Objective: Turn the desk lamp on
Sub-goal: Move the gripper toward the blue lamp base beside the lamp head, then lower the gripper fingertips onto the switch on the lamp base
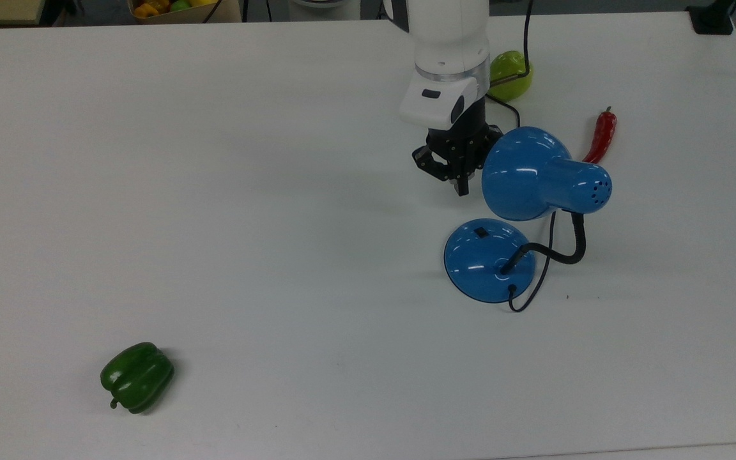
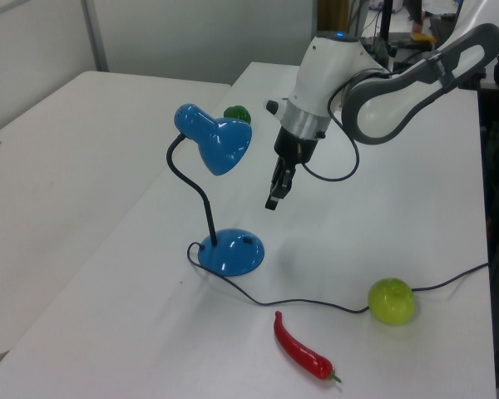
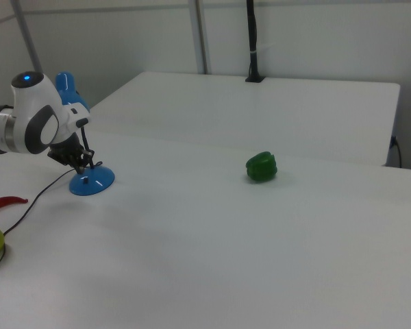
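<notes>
The desk lamp stands at the top view's right. Its glossy blue bell shade (image 1: 528,172) hangs on a black bendy neck over the round blue base (image 1: 480,265). A small black switch (image 1: 481,232) sits on the base's near-arm side. My gripper (image 1: 462,187) points down with its fingers together and nothing between them. It hangs just beside the shade's rim and above the table, short of the base. In the left view the gripper (image 2: 272,202) hovers up and to the right of the base (image 2: 230,252). In the right view the gripper (image 3: 89,164) is just above the base (image 3: 92,181).
The lamp's black cord (image 2: 316,304) runs across the white table (image 1: 278,223) past a green apple (image 1: 513,70) that my arm partly covers. A red chilli (image 1: 601,135) lies behind the shade. A green bell pepper (image 1: 137,377) sits far off at the top view's lower left.
</notes>
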